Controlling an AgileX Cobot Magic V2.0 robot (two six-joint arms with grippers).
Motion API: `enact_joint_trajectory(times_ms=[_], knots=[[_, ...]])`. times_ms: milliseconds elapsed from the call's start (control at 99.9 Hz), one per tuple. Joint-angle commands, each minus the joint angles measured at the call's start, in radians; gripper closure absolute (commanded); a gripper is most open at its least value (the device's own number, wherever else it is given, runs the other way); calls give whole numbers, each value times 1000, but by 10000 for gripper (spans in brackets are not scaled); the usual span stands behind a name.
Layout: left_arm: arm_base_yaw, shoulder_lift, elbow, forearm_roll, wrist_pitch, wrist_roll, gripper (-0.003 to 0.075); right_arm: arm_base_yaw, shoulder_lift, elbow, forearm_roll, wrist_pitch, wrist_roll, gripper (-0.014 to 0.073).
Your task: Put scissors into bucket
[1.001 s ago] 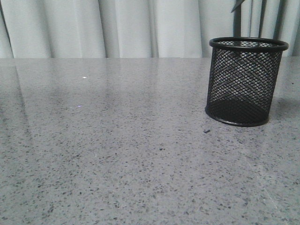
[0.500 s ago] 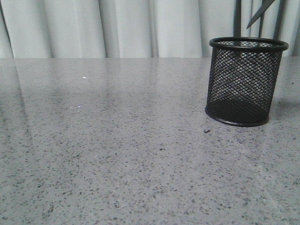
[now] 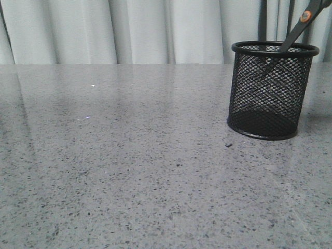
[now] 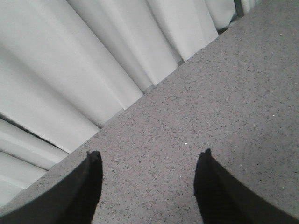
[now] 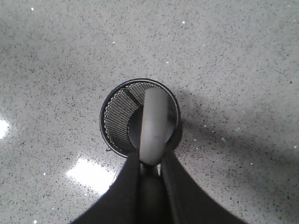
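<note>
Scissors (image 3: pixel 294 33) are now lower than 0.5 s back: only a blade tip was showing above the rim then, and now the blades are crossing the rim and reaching down inside the bucket (image 3: pixel 271 98), tip visible through the mesh in the upper half, not touching the base. They are tilting, pivot with its orange dot up and to the right of the rim, handles running out of the front view's top edge. Bucket is sitting upright on the grey speckled bench (image 3: pixel 129 166), right side of the front view, same spot as before. In the right wrist view the right gripper (image 5: pixel 150 164) is hanging directly over the bucket (image 5: pixel 119 122), its 2 fingers (image 5: pixel 126 186) pressing close together on the scissors (image 5: pixel 153 126), which are showing as a grey rounded shape pointing down into the opening. Left gripper (image 4: pixel 148 161) is hanging over bare bench near the white curtain (image 4: pixel 93 70), fingers (image 4: pixel 88 186) part open, holding nothing. Left arm is not showing in the front view.
</note>
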Motion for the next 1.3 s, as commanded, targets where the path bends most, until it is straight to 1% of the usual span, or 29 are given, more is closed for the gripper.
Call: enact_joint_trajectory(times_ms=[0,820,870,940,1061,1111,1161,1291], knots=[[6,-14,-25,-7,-22,-11,321,9,5,-34,7,41,-5,641],[6,-4,-25,-7,-29,-11,321,33,124,-34,13,37,-7,638],[6,-4,-25,-7,-29,-11,321,33,124,-34,13,33,-11,615],[6,-4,-25,-7,-29,-11,321,33,124,-34,13,28,-14,550],[6,-4,-25,-7,-29,-11,321,33,124,-34,13,22,-14,389],[6,-4,-25,-7,-29,-11,321,33,124,-34,13,20,-14,346],[6,-4,-25,-7,-29,-11,321,33,124,-34,11,10,-14,330],[6,-4,-25,-6,-27,-11,321,26,116,-58,-8,1,-14,329]])
